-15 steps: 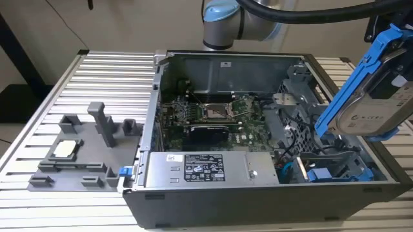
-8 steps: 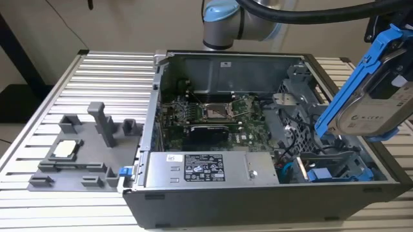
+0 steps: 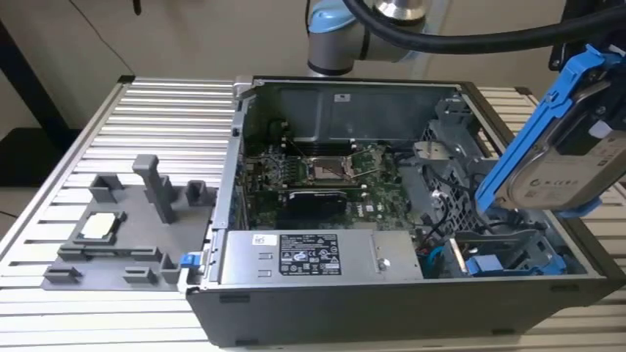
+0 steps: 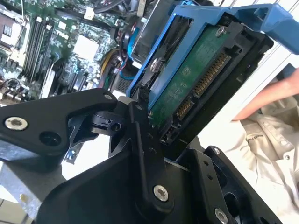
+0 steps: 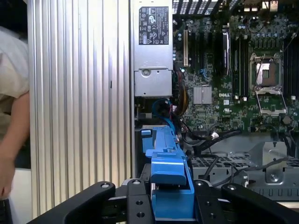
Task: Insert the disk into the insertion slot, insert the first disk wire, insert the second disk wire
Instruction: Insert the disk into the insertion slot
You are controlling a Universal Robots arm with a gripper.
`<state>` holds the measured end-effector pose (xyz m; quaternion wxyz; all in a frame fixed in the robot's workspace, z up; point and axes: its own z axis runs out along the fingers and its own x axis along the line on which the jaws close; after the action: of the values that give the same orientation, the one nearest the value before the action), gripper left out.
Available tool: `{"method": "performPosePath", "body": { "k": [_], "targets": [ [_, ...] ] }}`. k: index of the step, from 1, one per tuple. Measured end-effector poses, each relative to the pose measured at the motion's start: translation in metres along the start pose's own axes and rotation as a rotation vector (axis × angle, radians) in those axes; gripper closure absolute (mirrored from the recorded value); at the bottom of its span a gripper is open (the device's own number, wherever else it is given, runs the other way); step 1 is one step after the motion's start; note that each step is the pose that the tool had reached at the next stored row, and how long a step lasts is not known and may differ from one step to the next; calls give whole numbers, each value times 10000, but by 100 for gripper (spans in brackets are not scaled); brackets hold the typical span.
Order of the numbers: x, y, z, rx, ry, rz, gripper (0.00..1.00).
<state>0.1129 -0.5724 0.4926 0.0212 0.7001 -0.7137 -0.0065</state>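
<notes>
The disk (image 3: 562, 158), a silver-grey drive in a bright blue carrier, hangs tilted above the open computer case's right side in the exterior view. My gripper (image 4: 173, 140) is shut on it, with black fingers (image 4: 140, 140) clamping both faces of the drive. In the second wrist view the disk (image 4: 196, 79) shows its green board and connector. In the first wrist view the blue carrier (image 5: 168, 172) sits edge-on between the fingers (image 5: 135, 205). The grey perforated drive cage (image 3: 459, 158) with the insertion slot lies below and to the exterior view's left of the disk. Loose cables (image 5: 205, 140) lie beside the cage (image 5: 224, 163).
A second blue-fronted carrier (image 3: 499, 260) sits low in the case. The silver power-supply box (image 3: 313, 257) and the motherboard (image 3: 323, 176) take up the rest of the case. A grey fixture (image 3: 117, 227) stands on the ribbed table (image 3: 166, 110). A person's arm (image 5: 11, 116) is close by.
</notes>
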Motion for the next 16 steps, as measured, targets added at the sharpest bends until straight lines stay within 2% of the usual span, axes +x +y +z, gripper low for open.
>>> {"method": "performPosePath", "body": {
  "k": [16],
  "targets": [
    [-5,-6,168,0,31,1,67]
  ]
}}
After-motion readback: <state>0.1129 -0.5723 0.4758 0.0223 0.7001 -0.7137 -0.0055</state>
